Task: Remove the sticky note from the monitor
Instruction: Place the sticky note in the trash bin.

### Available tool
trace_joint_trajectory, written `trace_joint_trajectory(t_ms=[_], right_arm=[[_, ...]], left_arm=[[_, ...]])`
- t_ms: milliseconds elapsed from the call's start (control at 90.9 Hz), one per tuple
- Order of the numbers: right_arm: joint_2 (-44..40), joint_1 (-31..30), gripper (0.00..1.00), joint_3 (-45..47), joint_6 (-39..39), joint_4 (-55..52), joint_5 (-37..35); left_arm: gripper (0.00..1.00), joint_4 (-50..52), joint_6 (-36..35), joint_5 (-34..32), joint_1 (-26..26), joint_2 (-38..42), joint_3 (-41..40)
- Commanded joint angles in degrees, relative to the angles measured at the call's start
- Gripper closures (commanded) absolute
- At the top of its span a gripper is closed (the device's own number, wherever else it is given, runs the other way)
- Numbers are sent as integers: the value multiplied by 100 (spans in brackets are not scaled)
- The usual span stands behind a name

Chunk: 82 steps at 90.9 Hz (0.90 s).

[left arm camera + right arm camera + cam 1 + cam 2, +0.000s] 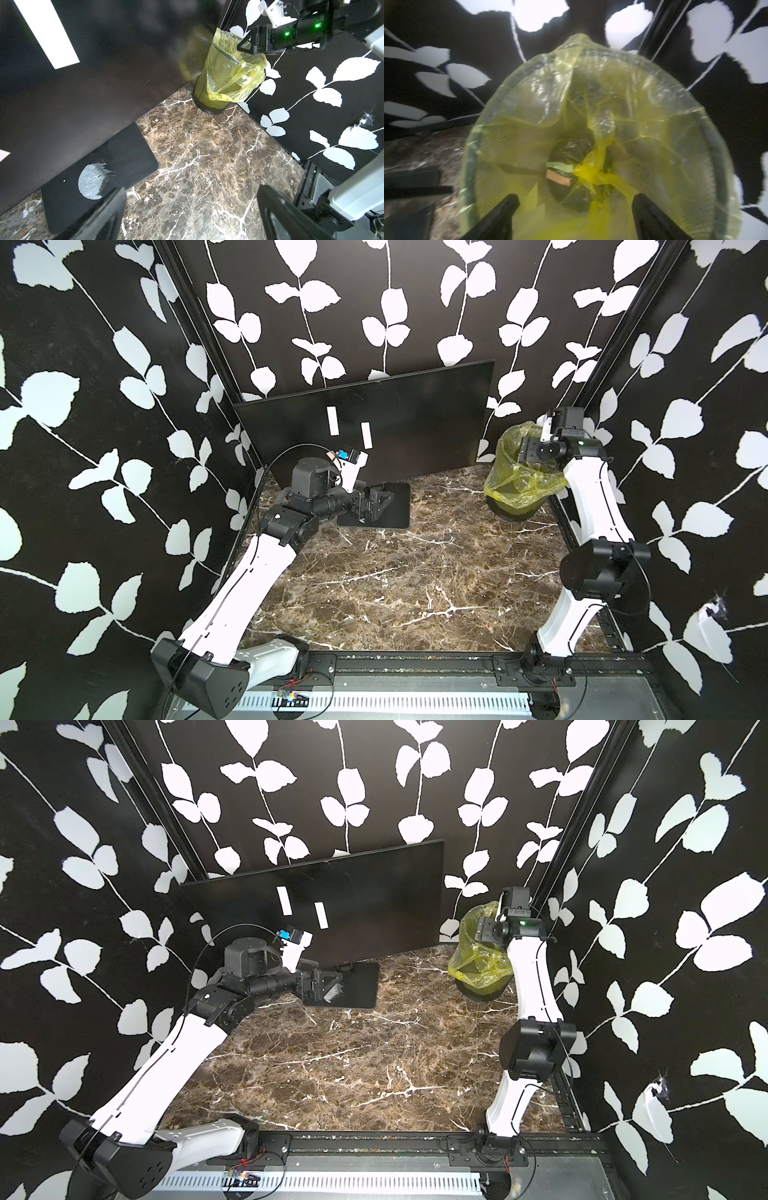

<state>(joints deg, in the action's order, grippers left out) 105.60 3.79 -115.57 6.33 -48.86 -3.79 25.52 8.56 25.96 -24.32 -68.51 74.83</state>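
- Two pincers gape empty: our right gripper (575, 197) over the bin (209, 91), left gripper (192, 188) well apart.
- Lifting away, we might snag the bin's loose liner (529, 93).

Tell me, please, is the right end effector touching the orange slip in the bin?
Apart. The right wrist view shows the orange slip lying deep in the bin, clear of the open right end effector.

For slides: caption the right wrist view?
Open right gripper over yellow-lined bin, paper strips at its bottom.
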Motion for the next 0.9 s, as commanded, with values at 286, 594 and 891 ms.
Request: trace_joint_trajectory(t_ms=[286, 594, 891], right_arm=[[-522, -86, 12, 643, -224, 655, 654], [-162, -118, 12, 203, -381, 524, 148], [-287, -355, 12, 523, -209, 724, 702]], left_arm=[[1, 53, -12, 93, 24, 33, 19], [1, 67, -3, 78, 22, 8, 17], [1, 107, -27, 81, 28, -82, 110]])
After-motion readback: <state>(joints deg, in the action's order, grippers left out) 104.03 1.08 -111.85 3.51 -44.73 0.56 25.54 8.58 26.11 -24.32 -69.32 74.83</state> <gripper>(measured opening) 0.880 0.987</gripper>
